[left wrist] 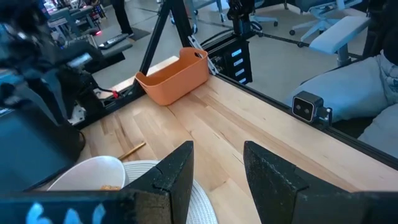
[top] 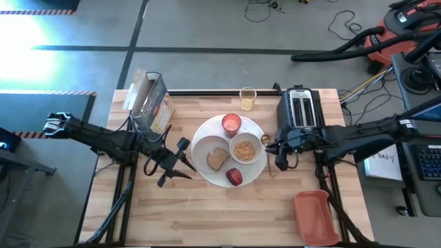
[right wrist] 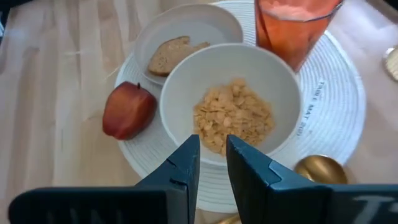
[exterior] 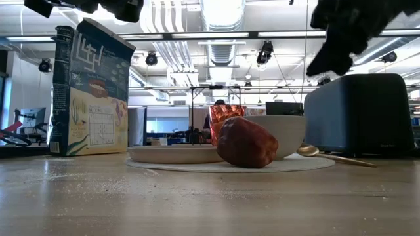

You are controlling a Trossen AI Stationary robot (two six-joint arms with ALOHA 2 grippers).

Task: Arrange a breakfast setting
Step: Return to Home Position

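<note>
A large round white ribbed mat (top: 207, 134) lies mid-table. On it stand a small white bowl (right wrist: 233, 93) of cereal flakes, a red cup (right wrist: 292, 25), a small plate with a brown toast slice (right wrist: 174, 53) and a red fruit (right wrist: 127, 111). A gold spoon (right wrist: 320, 169) lies at the mat's right edge. A clear glass (top: 247, 98) of yellow drink stands behind the mat. My right gripper (right wrist: 212, 162) hovers above the bowl's right rim, slightly open and empty. My left gripper (top: 176, 167) hangs open and empty, left of the mat.
A black toaster (top: 301, 109) stands at the far right, behind my right arm. A cereal box (top: 150, 103) stands at the far left. An orange tray (top: 315, 217) sits at the near right corner. Bare wood shows along the near edge.
</note>
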